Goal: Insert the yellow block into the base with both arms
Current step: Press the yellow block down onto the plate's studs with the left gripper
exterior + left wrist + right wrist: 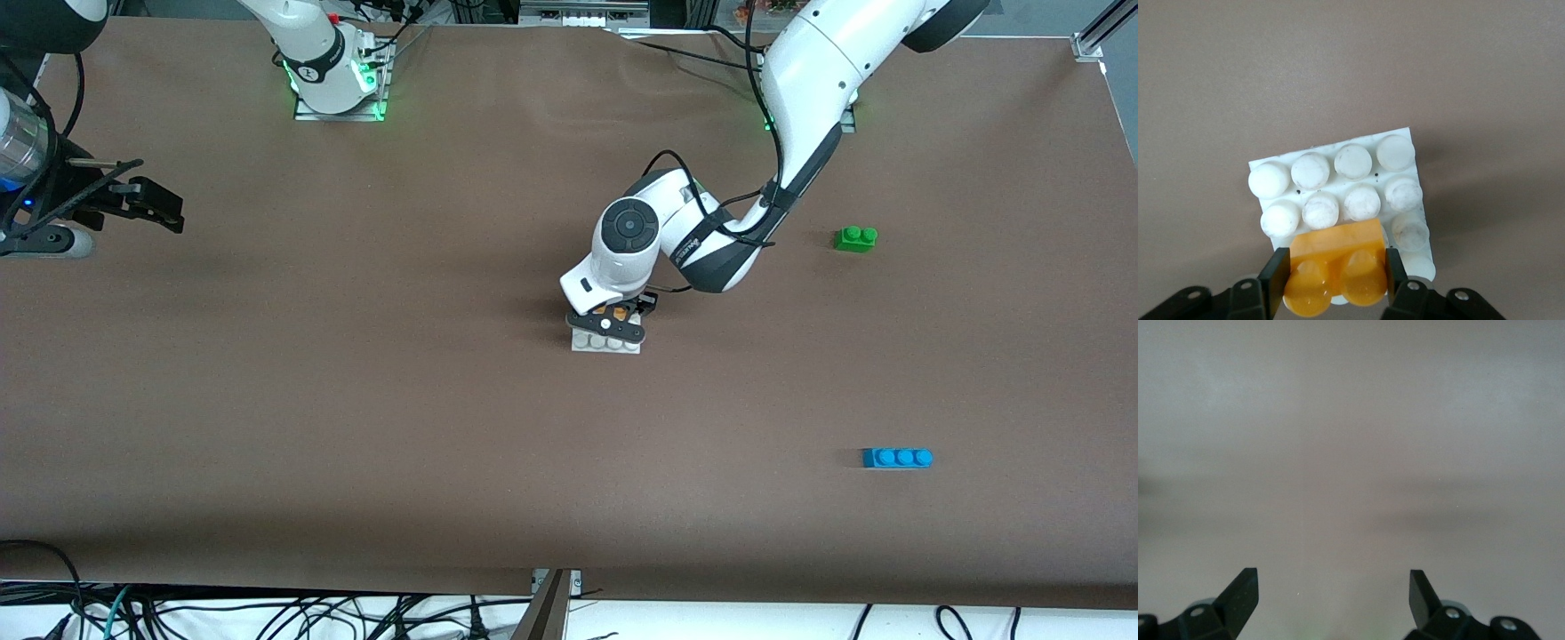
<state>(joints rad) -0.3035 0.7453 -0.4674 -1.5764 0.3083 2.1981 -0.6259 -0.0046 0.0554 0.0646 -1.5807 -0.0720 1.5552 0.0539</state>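
The white studded base [606,343] lies in the middle of the table, also in the left wrist view [1338,187]. My left gripper [615,313] is shut on the yellow block [1336,267] and holds it over the base's studs on the side farther from the front camera; only a bit of the block [616,312] shows in the front view. I cannot tell whether the block touches the studs. My right gripper [151,203] waits at the right arm's end of the table, open and empty, over bare table [1333,587].
A green two-stud brick [855,238] lies toward the left arm's end of the table. A blue three-stud brick [897,458] lies nearer the front camera at that same end. Cables hang along the table's front edge.
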